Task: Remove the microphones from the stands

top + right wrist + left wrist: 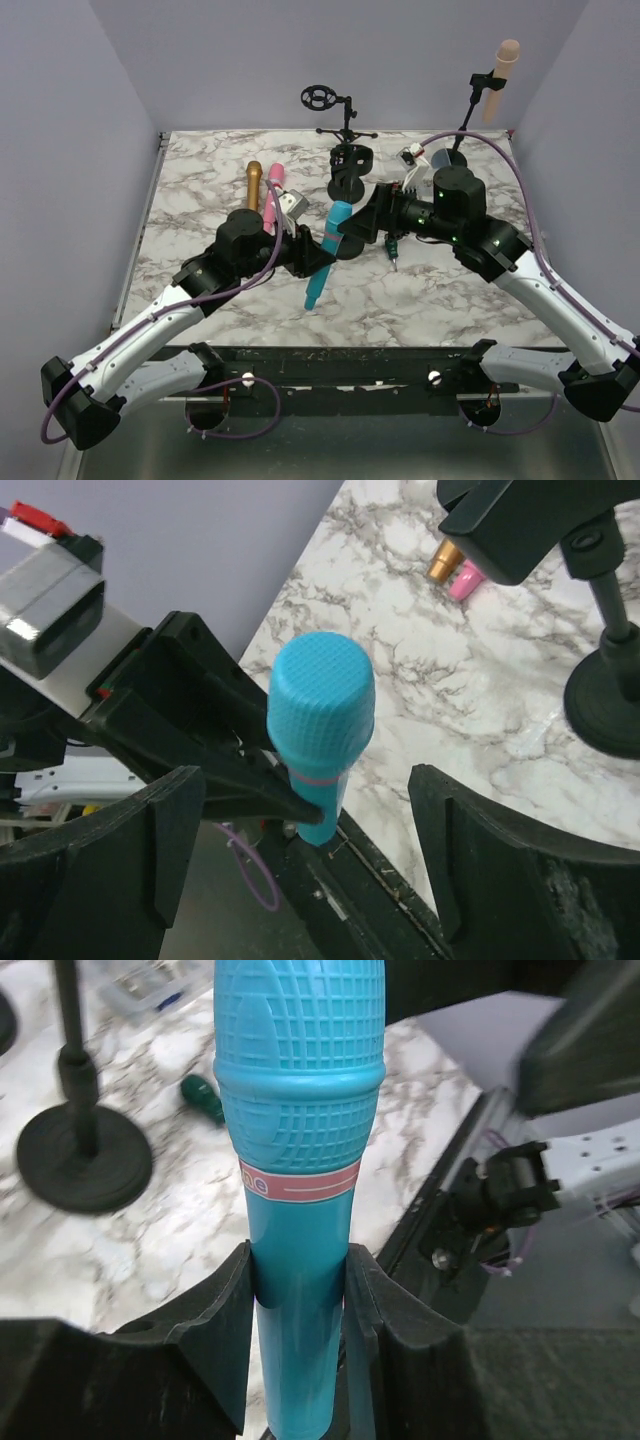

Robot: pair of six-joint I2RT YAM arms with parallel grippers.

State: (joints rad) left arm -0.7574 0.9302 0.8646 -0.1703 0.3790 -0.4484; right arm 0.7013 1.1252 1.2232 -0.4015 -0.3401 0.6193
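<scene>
The left gripper (298, 1295) is clenched on the handle of the teal microphone (328, 250) just below its pink band. It holds the microphone tilted above the marble table (200, 180), clear of the short black stand (350, 172) behind it. The right gripper (310, 810) faces it with jaws spread wide on either side of the mesh head and touches nothing, having just handed it to the left gripper. A gold microphone (254, 185) and a pink microphone (272, 205) lie side by side beyond the left arm.
</scene>
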